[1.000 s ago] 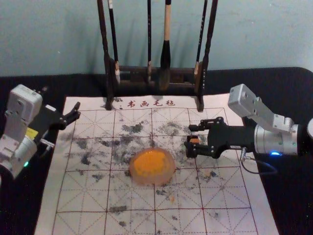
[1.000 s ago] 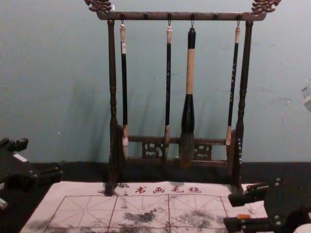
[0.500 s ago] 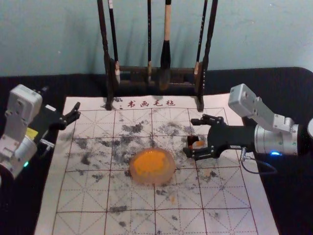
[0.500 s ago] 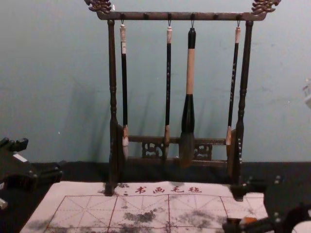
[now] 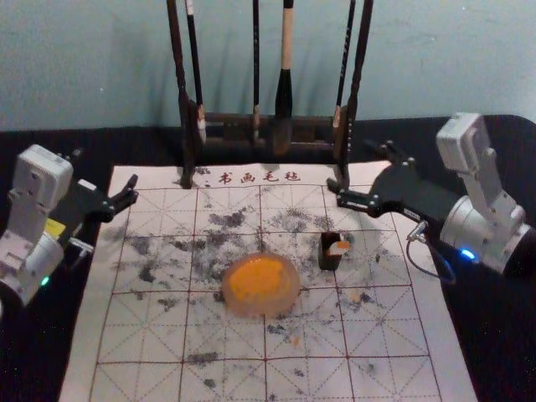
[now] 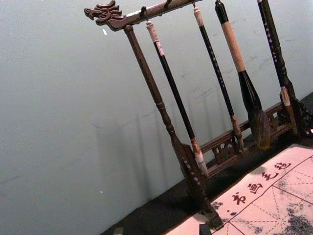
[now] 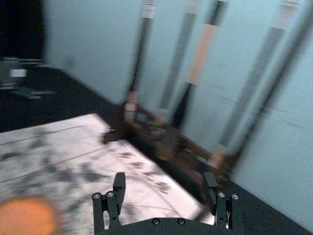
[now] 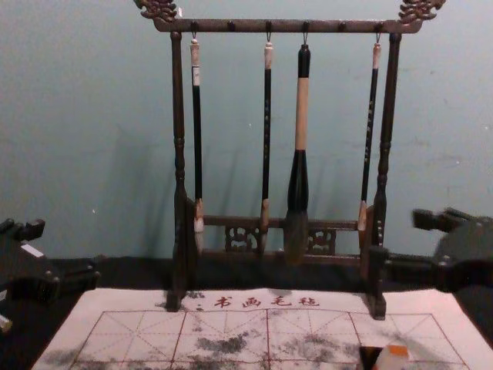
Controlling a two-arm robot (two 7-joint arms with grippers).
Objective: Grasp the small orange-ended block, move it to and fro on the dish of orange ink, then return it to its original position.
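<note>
Right claw spread, block free on the mat

Right gripper (image 5: 355, 165) over the mat's far right part, fingers wide apart, nothing between them. Orange-ended block (image 5: 339, 249) on the mat (image 5: 142, 335), right of the dish of orange ink (image 5: 294, 291) – at a small dark box (image 5: 328, 261); in or against it, cannot tell. Left gripper (image 5: 105, 169) parked at left, fingers spread.

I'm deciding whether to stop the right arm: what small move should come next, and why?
Probably ease the right gripper a little farther back, leaving the small orange-ended block alone. The gripper was around the block a second ago; its black fingers are now open and well clear. The block rests beside the round translucent dish of orange ink, apparently released.
</note>
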